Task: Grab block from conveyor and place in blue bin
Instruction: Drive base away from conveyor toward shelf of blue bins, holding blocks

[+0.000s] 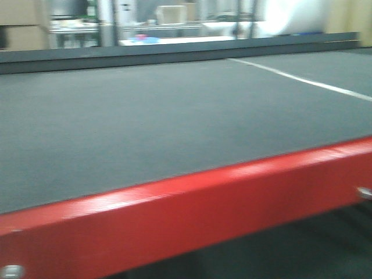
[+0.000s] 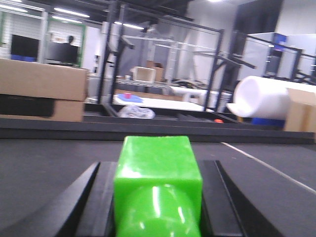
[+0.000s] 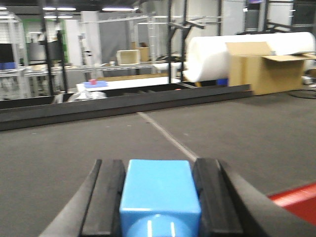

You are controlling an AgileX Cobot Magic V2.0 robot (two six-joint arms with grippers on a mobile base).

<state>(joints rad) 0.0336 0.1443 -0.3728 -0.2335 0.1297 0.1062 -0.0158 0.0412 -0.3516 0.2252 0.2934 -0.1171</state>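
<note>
Green block [image 2: 156, 170] sits clamped between the black fingers [image 2: 84, 210] of the left gripper [image 2: 157, 164] over the dark grey conveyor [image 1: 145, 116]. The right gripper [image 3: 157, 162] grips a blue block [image 3: 159, 192] near the red frame [image 1: 174, 215].

The belt [image 1: 145, 122] is stretching across the front view, with a frame bar [image 1: 174, 215] running along its near edge and a rail [image 1: 174, 52] along its far edge. A stripe [image 1: 302, 80] is crossing the belt at the right. A block [image 2: 157, 153] is sitting clamped in the left gripper [image 2: 157, 170], and a second block [image 3: 158, 187] in the right gripper [image 3: 158, 165]. Behind the rail, boxes [image 2: 42, 89] are standing stacked at the left and a roll [image 2: 261, 98] is lying at the right.
</note>
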